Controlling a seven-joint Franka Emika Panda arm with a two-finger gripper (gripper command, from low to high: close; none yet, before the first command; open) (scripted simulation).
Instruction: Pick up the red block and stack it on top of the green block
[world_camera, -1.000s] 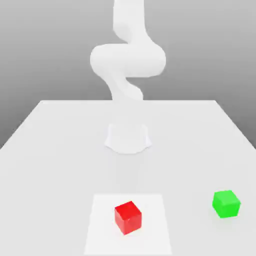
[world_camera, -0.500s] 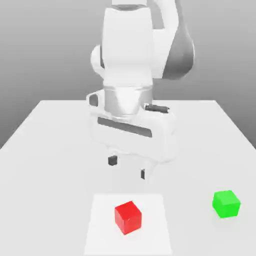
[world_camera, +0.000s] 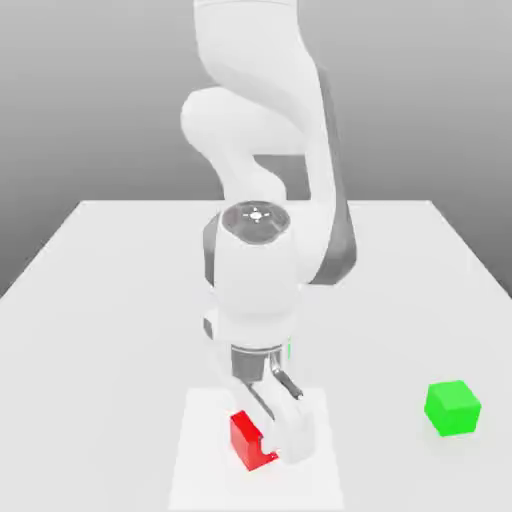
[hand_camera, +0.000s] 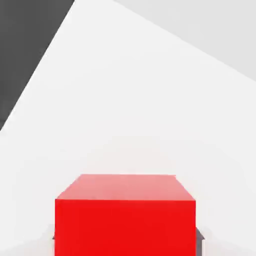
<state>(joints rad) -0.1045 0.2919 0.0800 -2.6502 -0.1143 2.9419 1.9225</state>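
- White table (world_camera: 110, 300) spreads wide under everything.
- Red block (world_camera: 246, 440) sits near the front edge.
- Green block (world_camera: 452, 407) rests well apart, toward the exterior view's right.

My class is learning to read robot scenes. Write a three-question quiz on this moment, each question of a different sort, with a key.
1. True or false: the red block already sits on top of the green block.
2. Where is the gripper? A) high above the table B) down at the red block C) over the green block
3. Fill in: in the exterior view, the green block lies to the red block's ____.

Key
1. False: both blocks rest on the table, apart.
2. B: it is shut on the red block.
3. Right.
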